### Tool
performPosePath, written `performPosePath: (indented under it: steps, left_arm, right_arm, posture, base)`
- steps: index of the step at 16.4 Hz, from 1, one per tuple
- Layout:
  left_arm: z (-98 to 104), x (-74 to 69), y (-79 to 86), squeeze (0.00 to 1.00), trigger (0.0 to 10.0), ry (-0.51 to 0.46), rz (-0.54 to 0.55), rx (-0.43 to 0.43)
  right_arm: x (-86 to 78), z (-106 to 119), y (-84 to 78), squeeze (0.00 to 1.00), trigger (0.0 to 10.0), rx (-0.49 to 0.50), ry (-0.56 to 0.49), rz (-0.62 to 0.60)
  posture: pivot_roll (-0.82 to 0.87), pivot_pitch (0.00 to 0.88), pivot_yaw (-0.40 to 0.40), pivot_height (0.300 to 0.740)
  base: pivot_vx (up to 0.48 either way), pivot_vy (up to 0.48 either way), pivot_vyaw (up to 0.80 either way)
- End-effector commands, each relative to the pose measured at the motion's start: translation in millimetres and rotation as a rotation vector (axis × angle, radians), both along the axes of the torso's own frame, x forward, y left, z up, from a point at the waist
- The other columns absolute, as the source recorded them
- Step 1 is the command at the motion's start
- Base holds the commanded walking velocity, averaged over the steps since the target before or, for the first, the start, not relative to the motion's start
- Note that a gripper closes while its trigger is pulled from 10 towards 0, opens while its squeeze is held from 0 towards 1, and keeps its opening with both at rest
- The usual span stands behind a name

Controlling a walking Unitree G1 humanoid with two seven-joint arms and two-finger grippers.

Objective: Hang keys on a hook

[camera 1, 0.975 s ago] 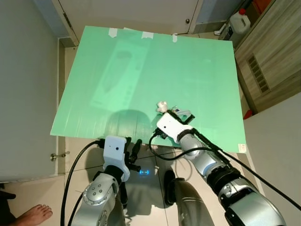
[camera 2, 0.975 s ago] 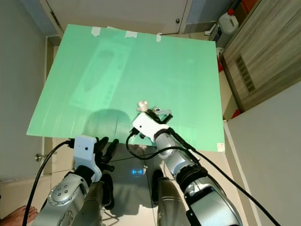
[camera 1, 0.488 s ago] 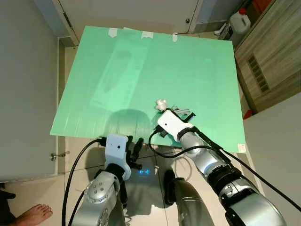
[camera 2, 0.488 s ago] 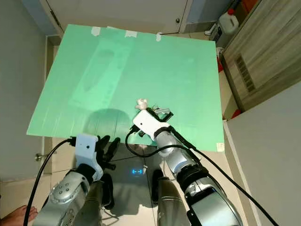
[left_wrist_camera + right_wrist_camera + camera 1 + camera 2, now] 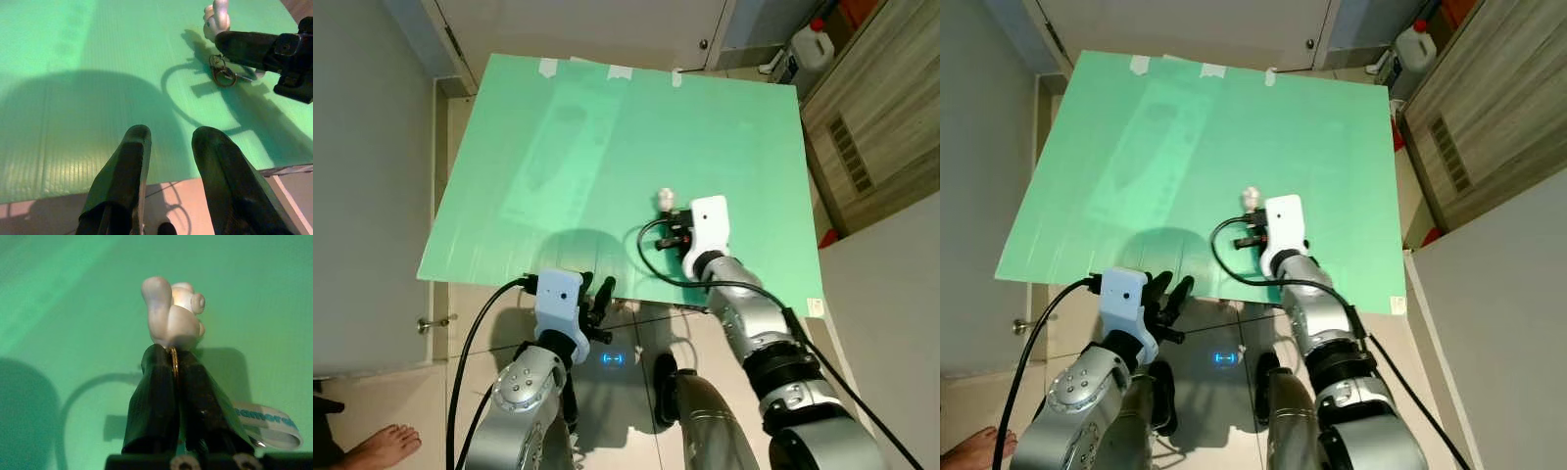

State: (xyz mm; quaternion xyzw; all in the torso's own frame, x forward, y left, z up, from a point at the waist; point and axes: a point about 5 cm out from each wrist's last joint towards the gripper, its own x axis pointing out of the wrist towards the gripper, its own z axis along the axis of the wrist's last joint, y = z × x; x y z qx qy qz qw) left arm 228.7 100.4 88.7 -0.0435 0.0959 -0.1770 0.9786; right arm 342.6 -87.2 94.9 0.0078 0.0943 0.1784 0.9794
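**Inspector:** Firstly, the near field. The left gripper (image 5: pixel 597 294) sits low by the robot's body, at the near edge of the green board (image 5: pixel 558 147), over the floor tiles (image 5: pixel 626 338). Its two black fingers (image 5: pixel 127 166) are spread with a clear gap between them and grip nothing. A black cable (image 5: pixel 475 333) runs back from its wrist.

**Clerk:** And the right side?

**Inspector:** The right gripper (image 5: pixel 172 363) reaches over the board, farther out than the left one and to its right. Its fingers are pressed together on a thin gold-coloured ring (image 5: pixel 173 361) seated between the tips.

**Clerk:** Where are the keys?

**Inspector:** The keys (image 5: pixel 222 76) hang above the board from the right gripper's fingertips. A small white figurine charm (image 5: pixel 173 313) is just beyond the tips, touching them. A grey strap with printed lettering (image 5: pixel 269 423) hangs in a loop beside the right fingers. In the left wrist view a metal ring with a key shows just under the right gripper's finger.

**Clerk:** Anything beyond that?

**Inspector:** Past the right gripper the board runs on bare to its far edge, where pieces of white tape (image 5: pixel 548 67) hold it. Beyond the tape is a white door (image 5: pixel 587 24). Far to the right of the right gripper stand a wooden cabinet (image 5: pixel 871 127) and a white plastic jug with a red cap (image 5: pixel 808 44). A person's bare foot (image 5: pixel 382 446) shows on the floor, nearer than the left gripper and to its left.
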Motion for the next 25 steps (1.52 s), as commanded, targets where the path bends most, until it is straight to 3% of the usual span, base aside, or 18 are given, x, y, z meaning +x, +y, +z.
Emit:
performPosePath:
  steps: [1,2,3,4,6,7,13,20,21,22,23,25]
  left_arm:
    - [-8,-5.4,-2.0,0.0,10.0,0.036,0.0,-0.003]
    - [-8,-5.5,-2.4,0.0,10.0,0.036,-0.001,-0.004]
    - [-8,-5.9,-3.2,0.0,10.0,0.036,-0.004,-0.004]
    - [-8,-6.2,-3.4,0.0,10.0,0.036,-0.006,-0.005]
    - [-8,-6.7,-3.0,0.0,10.0,0.037,-0.005,-0.004]
    - [-8,-7.5,-2.2,0.0,10.0,0.037,-0.001,-0.005]
    - [-7,-8.3,-4.2,0.0,10.0,0.034,-0.002,-0.012]
    - [-6,-10.9,-3.9,0.0,10.0,0.036,-0.004,-0.011]
    - [-6,-11.1,-4.0,0.0,10.0,0.036,-0.004,-0.012]
    - [-6,-11.2,-4.0,0.0,10.0,0.036,-0.004,-0.012]
    - [-5,-11.4,-3.7,0.0,10.0,0.034,-0.004,-0.012]
    - [-5,-11.5,-3.2,0.0,10.0,0.033,-0.004,-0.011]
  right_arm:
    - [-4.6,-3,2.2,0.0,10.0,-0.198,-0.062,0.052]
    - [-5.4,-3,2.7,0.0,10.0,-0.262,-0.093,0.068]
    - [-9.5,-5,7.9,0.99,10.0,-0.322,-0.109,0.131]
    - [-13.6,-10,12.3,1.0,10.0,-0.367,-0.099,0.162]
    - [-19.2,-17,18.3,1.0,10.0,-0.364,-0.07,0.182]
    - [-22.5,-20,20.6,0.0,10.0,-0.362,-0.06,0.179]
    - [-19.5,-14,9.6,0.0,10.0,-0.377,-0.083,0.144]
    - [-27.9,-22,19.2,0.0,10.0,-0.402,-0.077,0.174]
    - [-25.3,-20,17.1,0.0,3.5,-0.406,-0.083,0.142]
    - [-23.6,-19,15.9,0.0,3.2,-0.407,-0.085,0.124]
    - [-17.4,-14,11.4,0.0,4.8,-0.418,-0.103,0.066]
    - [-14.5,-10,11.0,0.0,10.0,-0.429,-0.12,0.045]
  posture:
    - [0.09,0.353,-0.046,0.74]
    - [0.09,0.353,-0.046,0.74]
    - [0.09,0.353,-0.046,0.74]
    - [0.09,0.359,-0.046,0.74]
    - [0.09,0.362,-0.047,0.74]
    - [0.09,0.365,-0.048,0.74]
    - [0.08,0.372,-0.049,0.74]
    - [0.09,0.384,-0.05,0.74]
    - [0.09,0.387,-0.048,0.74]
    - [0.09,0.387,-0.048,0.74]
    - [0.09,0.39,-0.046,0.74]
    - [0.09,0.39,-0.046,0.74]
  base:
    - [0.0,0.0,0.0]
    - [0.0,0.0,0.0]
    - [0.0,0.0,0.0]
    - [0.0,0.0,0.0]
    - [0.0,0.0,0.0]
    - [0.0,0.0,0.0]
    - [0.0,0.0,0.0]
    - [0.0,0.0,0.0]
    - [0.0,0.0,0.0]
    - [0.0,0.0,0.0]
    - [0.0,0.0,0.0]
    - [0.0,0.0,0.0]
